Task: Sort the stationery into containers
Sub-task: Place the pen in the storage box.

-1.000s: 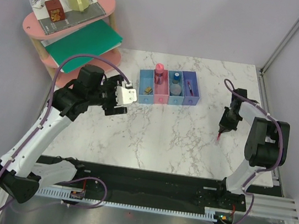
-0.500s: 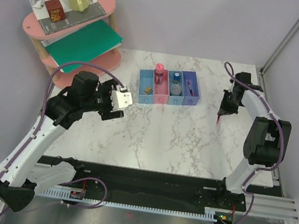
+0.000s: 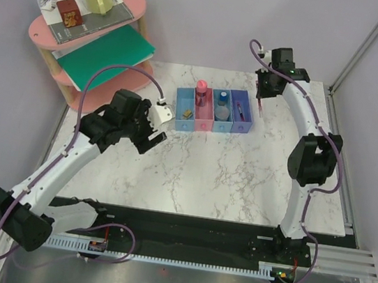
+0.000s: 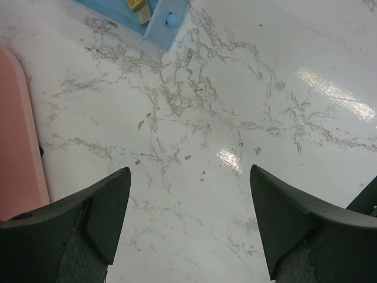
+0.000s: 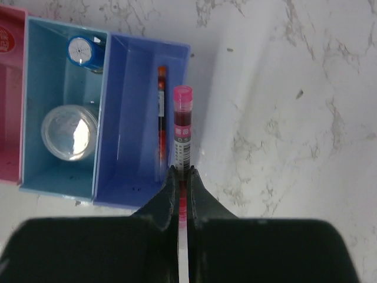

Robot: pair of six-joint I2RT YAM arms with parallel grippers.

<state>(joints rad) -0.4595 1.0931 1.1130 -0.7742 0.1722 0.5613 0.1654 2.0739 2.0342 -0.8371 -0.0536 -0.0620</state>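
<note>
Red pen (image 5: 183, 132) is pinched by right fingers (image 5: 169, 194) over purple bin (image 5: 132, 118) rim; if released here, it may be dropped onto bench (image 5: 283, 118). Left fingers (image 4: 88, 218) spread.

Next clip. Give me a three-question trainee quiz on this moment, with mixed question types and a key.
1. True or false: the left gripper is shut.
2. What is the right gripper holding? A, a pink-capped pen; B, a ruler; C, nothing.
3. Fill in: the number of pens already lying inside the purple bin is ____.

Key
1. False. Its jaws stand wide apart over bare table.
2. A. The jaws are closed on the pen, which hangs over the bin's right wall.
3. One, a thin red pen lying lengthwise in the bin.
</note>
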